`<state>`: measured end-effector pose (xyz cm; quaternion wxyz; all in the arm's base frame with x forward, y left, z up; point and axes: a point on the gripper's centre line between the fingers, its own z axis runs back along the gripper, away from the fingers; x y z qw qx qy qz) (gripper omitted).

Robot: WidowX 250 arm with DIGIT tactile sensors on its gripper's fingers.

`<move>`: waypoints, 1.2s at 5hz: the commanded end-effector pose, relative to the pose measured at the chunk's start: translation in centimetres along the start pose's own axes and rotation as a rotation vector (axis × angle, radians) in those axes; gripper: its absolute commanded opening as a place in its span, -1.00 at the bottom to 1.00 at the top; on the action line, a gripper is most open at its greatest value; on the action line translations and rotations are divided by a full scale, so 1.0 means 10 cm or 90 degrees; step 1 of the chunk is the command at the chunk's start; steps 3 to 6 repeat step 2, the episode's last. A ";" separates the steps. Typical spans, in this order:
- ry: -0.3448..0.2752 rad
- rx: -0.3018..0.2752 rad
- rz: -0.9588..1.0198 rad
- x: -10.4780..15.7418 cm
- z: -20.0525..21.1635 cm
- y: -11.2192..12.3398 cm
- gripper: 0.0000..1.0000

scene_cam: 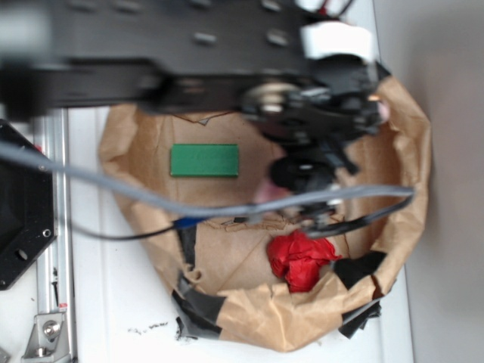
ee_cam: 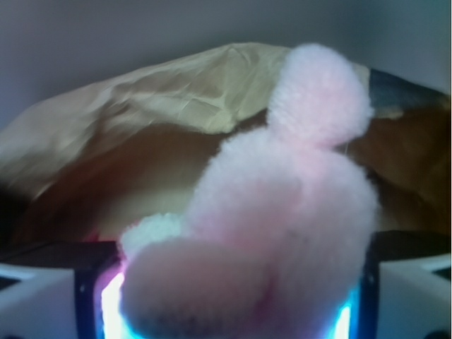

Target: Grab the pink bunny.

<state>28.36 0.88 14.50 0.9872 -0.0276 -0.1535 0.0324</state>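
While clamped on the bunny (ee_cam: 282, 233) between the end effector's (scene_cam: 321, 178) white pads (ee_cam: 39, 300), inside the crinkled paper nest (scene_cam: 408, 151): squeeze gently, lift straight up, avoid snagging ears. Fluffy, soft, compressible plush; stiff creased paper; flat green block (scene_cam: 204, 160) and wrinkly red wad (scene_cam: 301, 259) nearby.

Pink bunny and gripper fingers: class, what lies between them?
Nothing. In the wrist view the pink bunny fills the space between the fingers, seemingly against them.
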 end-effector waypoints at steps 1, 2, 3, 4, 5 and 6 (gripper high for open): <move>0.057 0.003 -0.090 -0.16 0.42 -0.03 -1.00; 0.127 -0.015 -0.099 -0.25 0.35 -0.05 -1.00; 0.127 -0.015 -0.099 -0.25 0.35 -0.05 -1.00; 0.127 -0.015 -0.099 -0.25 0.35 -0.05 -1.00; 0.127 -0.015 -0.099 -0.25 0.35 -0.05 -1.00; 0.127 -0.015 -0.099 -0.25 0.35 -0.05 -1.00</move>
